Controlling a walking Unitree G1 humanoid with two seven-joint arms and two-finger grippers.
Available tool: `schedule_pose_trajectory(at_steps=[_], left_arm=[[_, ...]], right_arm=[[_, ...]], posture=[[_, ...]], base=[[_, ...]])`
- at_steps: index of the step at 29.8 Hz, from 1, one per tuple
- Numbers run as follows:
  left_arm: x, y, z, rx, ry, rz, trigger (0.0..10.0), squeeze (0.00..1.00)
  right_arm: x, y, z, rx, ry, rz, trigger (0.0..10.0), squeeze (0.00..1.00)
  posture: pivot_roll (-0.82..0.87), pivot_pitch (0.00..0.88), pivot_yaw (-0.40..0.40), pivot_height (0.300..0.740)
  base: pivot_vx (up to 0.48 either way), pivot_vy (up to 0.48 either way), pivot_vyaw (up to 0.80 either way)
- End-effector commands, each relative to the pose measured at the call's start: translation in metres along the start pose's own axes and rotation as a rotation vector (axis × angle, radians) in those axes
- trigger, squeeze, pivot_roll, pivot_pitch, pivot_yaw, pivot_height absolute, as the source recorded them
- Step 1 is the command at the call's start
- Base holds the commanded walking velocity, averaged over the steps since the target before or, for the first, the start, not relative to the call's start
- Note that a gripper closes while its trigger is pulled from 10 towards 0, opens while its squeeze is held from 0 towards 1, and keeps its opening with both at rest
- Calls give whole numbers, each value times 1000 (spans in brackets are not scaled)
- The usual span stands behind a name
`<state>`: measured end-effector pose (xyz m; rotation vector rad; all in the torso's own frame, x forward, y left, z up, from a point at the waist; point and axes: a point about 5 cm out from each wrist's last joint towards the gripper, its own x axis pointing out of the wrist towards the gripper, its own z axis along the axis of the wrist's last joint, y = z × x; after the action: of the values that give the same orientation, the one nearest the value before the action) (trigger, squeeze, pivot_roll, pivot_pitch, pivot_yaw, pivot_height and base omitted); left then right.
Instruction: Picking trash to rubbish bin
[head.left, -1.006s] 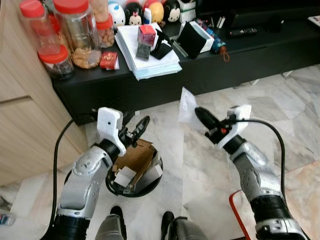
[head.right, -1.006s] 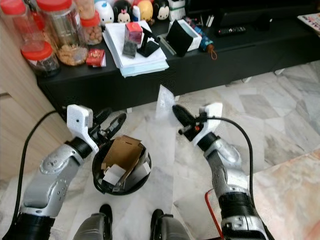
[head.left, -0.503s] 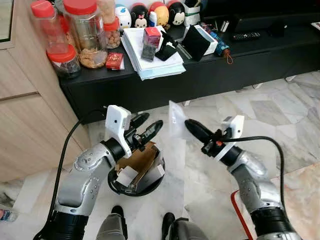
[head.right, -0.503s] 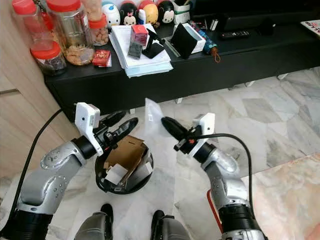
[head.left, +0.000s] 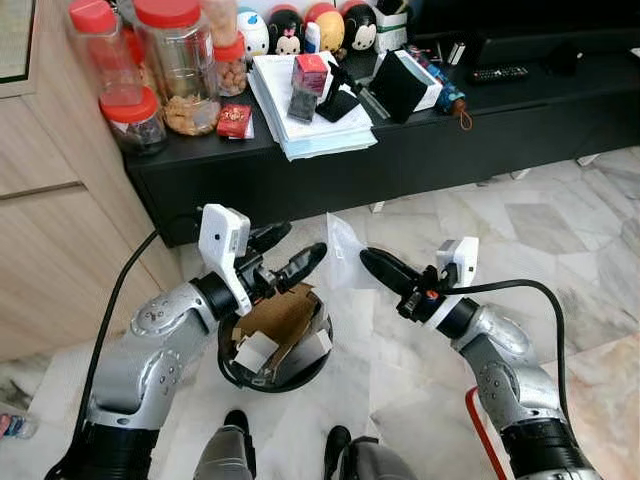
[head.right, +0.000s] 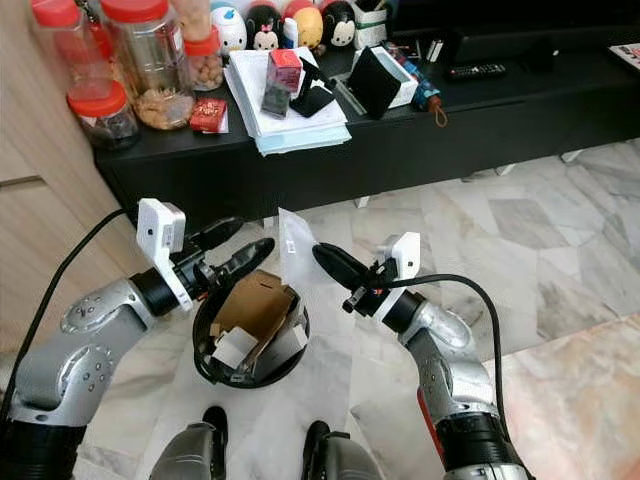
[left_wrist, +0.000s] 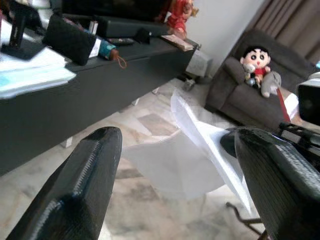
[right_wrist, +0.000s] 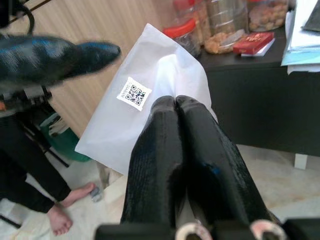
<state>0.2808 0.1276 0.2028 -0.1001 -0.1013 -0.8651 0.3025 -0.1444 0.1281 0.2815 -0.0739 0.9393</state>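
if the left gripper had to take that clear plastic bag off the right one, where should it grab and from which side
Probably the free upper edge of the clear plastic bag, approached from the robot's left. The right gripper is shut on its right side, so the sheet sticks out, facing the open left gripper above the rubbish bin. Close the fingers across the thin sheet, clear of the right fingertips.

Marble floor (head.left: 560, 210) with black rubbish bin (head.left: 272, 368); low black cabinet (head.left: 420, 140) bearing jars (head.left: 180, 60) and papers (head.left: 310, 125).
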Motion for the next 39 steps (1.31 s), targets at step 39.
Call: schedule_pose_trajectory(at_steps=[39], left_arm=[[-4,-20,-6,-47,188,-413,10000,0]], right_arm=[[-21,45,15,121,-112,359,10000,0]], posture=[[208,272,-103,740]], base=[[0,0,0]])
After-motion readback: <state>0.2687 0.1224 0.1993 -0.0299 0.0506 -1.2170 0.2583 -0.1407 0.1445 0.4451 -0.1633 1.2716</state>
